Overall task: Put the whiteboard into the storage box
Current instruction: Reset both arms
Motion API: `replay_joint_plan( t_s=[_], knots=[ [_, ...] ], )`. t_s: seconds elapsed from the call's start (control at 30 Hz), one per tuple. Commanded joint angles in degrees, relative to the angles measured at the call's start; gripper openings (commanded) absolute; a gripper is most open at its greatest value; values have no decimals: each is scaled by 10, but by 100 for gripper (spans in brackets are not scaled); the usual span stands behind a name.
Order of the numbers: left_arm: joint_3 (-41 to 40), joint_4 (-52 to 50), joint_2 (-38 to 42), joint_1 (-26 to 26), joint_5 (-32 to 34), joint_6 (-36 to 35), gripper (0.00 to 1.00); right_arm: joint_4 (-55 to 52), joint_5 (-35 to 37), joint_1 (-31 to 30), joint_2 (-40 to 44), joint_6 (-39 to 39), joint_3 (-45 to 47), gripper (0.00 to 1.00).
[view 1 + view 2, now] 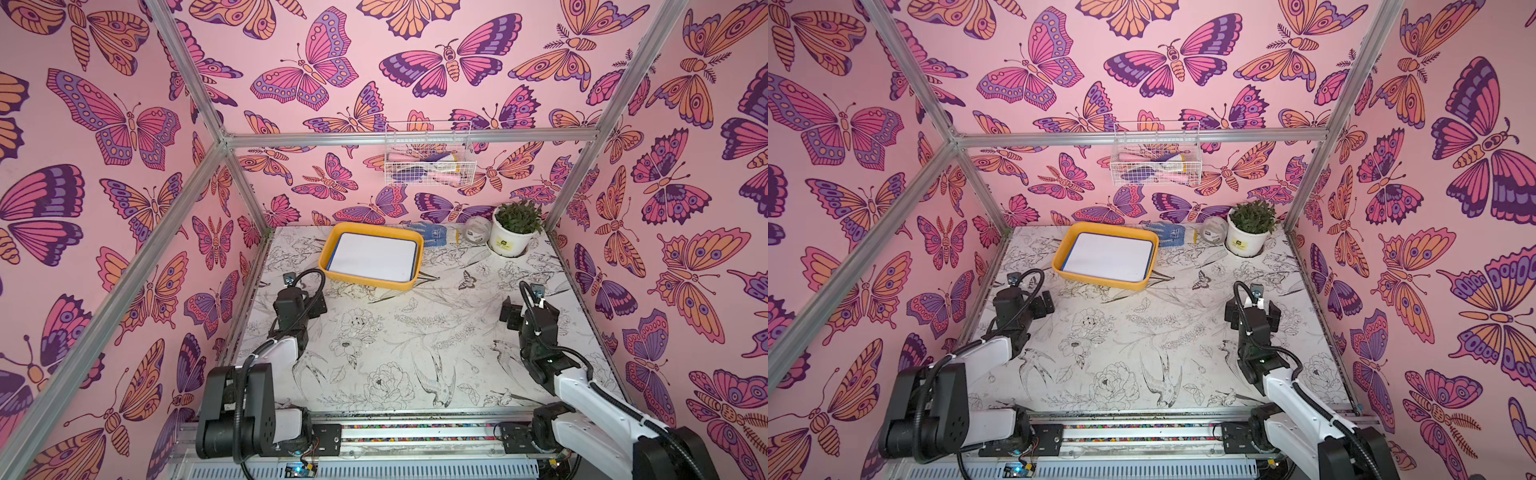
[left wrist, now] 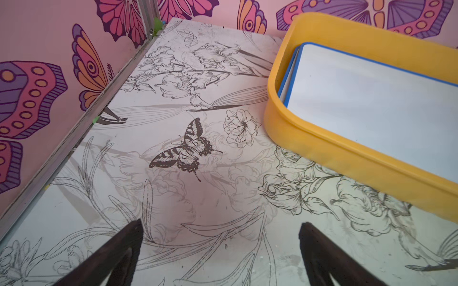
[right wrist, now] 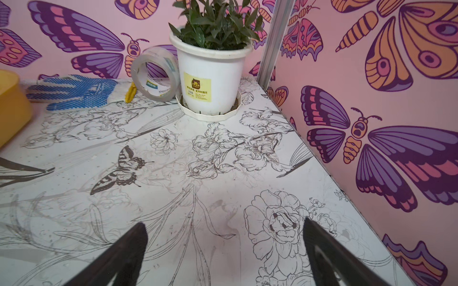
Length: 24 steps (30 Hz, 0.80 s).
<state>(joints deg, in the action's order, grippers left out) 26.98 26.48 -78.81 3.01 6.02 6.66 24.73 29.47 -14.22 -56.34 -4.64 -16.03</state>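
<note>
Centre of a top view: a thin, likely stiff, slick, light whiteboard [image 1: 374, 257] lies flat inside the yellow storage box [image 1: 366, 283], best pinched at its blue edge; both pairs of jaws gape wide, empty.

We see pink butterfly-printed walls [image 1: 353, 50], silver aluminium frame bars [image 1: 311, 139], a white wire basket [image 1: 429, 160] at twelve o'clock, over the white flower-sketched table [image 1: 395, 316].

Staged robot test cell: aluminium frame [image 1: 411, 137] boxing table [image 1: 395, 332], butterfly-print wall panels [image 1: 104, 124] round table, two arms [image 1: 282, 353] mounted on rail [image 1: 415, 434] at table's near edge.
</note>
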Motion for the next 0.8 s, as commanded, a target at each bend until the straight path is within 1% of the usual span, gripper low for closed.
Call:
replay_joint_plan(
  t_s=[0.0,0.07,0.13,0.2,0.3,0.33,0.37,0.43,0.47,0.57,0.63,0.67,0.73,0.77],
  knots=[
    [-23,119,-33,-9,-5,-34,100,69,-6,9,-32,12,-4,99],
    [-40,187,-61,-12,-21,-41,100,115,-13,24,-58,11,7,99],
    [-50,236,-87,-13,-32,-50,100,136,-34,41,-80,1,9,99],
    [-46,215,-81,-13,-36,-47,100,174,-34,45,-106,8,14,99],
    [-55,237,-90,-12,-50,-52,100,246,-37,45,-145,21,22,99],
    [-61,262,-98,-12,-57,-58,100,262,-38,45,-158,26,23,99],
    [-63,269,-99,-13,-58,-60,100,269,-42,45,-162,29,24,99],
    [-62,259,-97,-12,-58,-57,100,245,-41,47,-154,23,19,99],
    [-63,267,-99,-13,-58,-60,100,265,-46,49,-160,30,23,99],
    [-62,263,-98,-13,-58,-59,100,332,-51,49,-222,47,20,99],
    [-62,263,-99,-13,-58,-59,100,344,-66,50,-268,56,4,99],
    [-62,263,-99,-13,-58,-60,100,367,-70,52,-284,57,3,99],
    [-62,262,-99,-13,-58,-59,100,363,-86,70,-292,34,8,99],
    [-62,262,-99,-13,-58,-59,100,371,-104,77,-300,36,7,99]
  ],
)
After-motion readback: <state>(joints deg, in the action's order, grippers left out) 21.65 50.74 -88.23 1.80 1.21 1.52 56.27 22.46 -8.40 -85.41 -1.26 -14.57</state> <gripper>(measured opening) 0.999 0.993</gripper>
